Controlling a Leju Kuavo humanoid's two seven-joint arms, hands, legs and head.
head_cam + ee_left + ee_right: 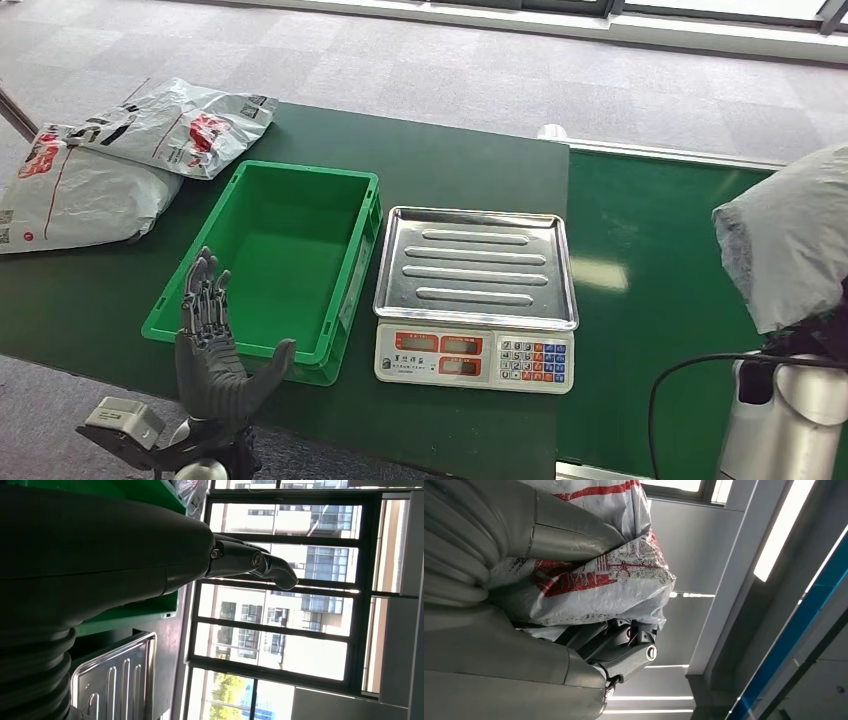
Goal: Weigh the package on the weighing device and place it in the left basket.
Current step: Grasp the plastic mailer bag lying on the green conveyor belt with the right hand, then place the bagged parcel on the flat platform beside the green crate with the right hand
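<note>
Package [790, 240] is up in my right hand [624, 650], lifted over the green belt [660, 300] to the right of the scale [475, 300] and not touching anything below. From the head view it's a grey crumpled bag with my silver right forearm underneath it; the right wrist view shows the white plastic with red print bunched up and my dark fingers [634, 655] wrapped around its underside, thumb pressed against the other side, so that's a solid grip. My left hand [215, 345] hangs at the near edge of the table [450, 430], just in front of the green basket [355, 270], fingers spread and pointing up, palm facing the basket, holding nothing. The left wrist view has the thumb sticking out free with the windows behind it. The scale sits right beside the basket on its right, steel tray bare, with the display and keypad facing me. Can't read the display from here. Basket looks bare inside too. Off to the far left of the table, two more white-and-red mailer bags [120, 160] lie overlapping, well apart from my left hand.
</note>
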